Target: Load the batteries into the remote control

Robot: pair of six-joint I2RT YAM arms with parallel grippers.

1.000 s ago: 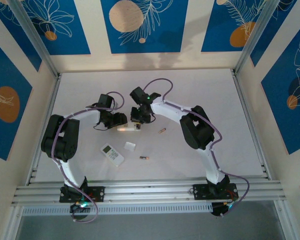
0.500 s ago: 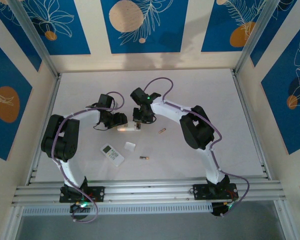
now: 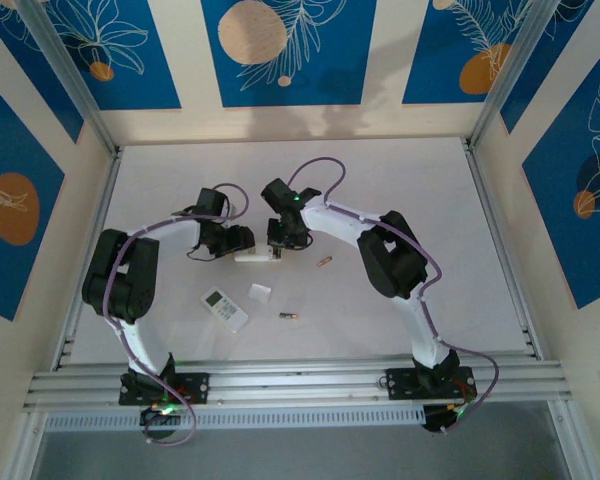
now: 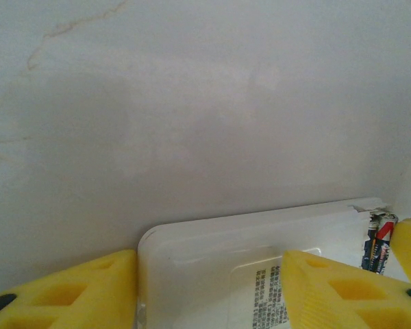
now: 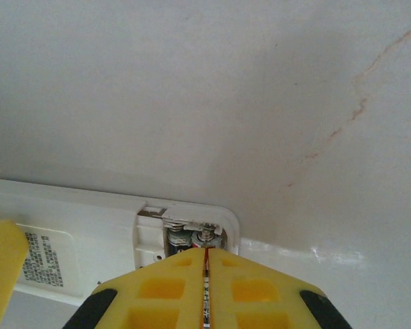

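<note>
Right wrist: right pincer (image 5: 205,252) pressed together over remote control (image 5: 89,219) end, battery (image 5: 183,238) seated in open bay. Left pincer (image 4: 209,257) part open, resting against remote control. Other batteries (image 3: 324,262) (image 3: 288,315) loose on surface (image 3: 410,190) nearby.

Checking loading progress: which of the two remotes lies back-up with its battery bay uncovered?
The remote at the right gripper, batteries visible in its bay; the other remote lies display-up, near the left arm.
</note>
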